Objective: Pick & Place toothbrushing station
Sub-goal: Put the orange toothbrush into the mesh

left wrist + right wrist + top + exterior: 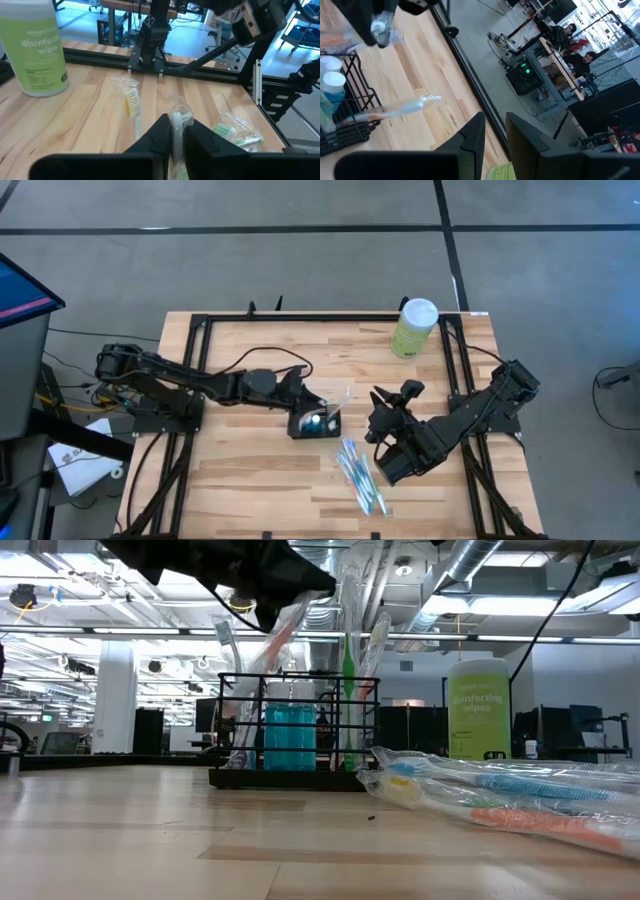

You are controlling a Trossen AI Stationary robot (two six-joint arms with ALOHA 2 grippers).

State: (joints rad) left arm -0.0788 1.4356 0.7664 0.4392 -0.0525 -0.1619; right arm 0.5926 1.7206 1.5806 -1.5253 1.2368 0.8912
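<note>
The black wire-mesh holder [313, 424] stands mid-table, with two teal bottles [290, 735] and several upright toothbrushes [348, 670] in it. My left gripper [303, 394] is just above its middle, shut on a plastic-wrapped toothbrush [280, 635] that slants down into the holder. My right gripper [392, 398] hovers to the holder's right, slightly open and empty; its own wrist view [495, 120] shows table between the fingers. A heap of wrapped toothbrushes [360, 475] lies flat on the table near the front. My left gripper pinches the wrapped toothbrush between its two fingers just below the bristle head [178, 119], which sticks out past the fingertips. The fingers lie across the brush. The brush hangs slanted below the gripper, its lower end [243, 735] inside the holder's wire frame.
A pale-green wipes canister with a white lid [415, 328] stands at the far right. Black rails [200, 330] frame the tabletop. One wrapped toothbrush [395, 109] leans out over the holder's rim. Bare wood lies at the table's front left.
</note>
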